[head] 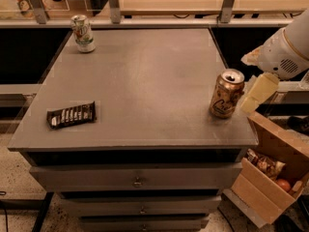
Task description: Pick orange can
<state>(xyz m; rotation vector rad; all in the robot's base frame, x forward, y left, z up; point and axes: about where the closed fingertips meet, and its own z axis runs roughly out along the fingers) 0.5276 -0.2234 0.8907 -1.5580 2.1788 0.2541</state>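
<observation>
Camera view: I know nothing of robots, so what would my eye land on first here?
The golden-orange can stands upright near the right edge of the grey cabinet top, and the robot's pale gripper hangs just to its right, past the edge. Far from both, a white-and-green can stands at the back left corner, and a dark snack bar lies near the front left.
</observation>
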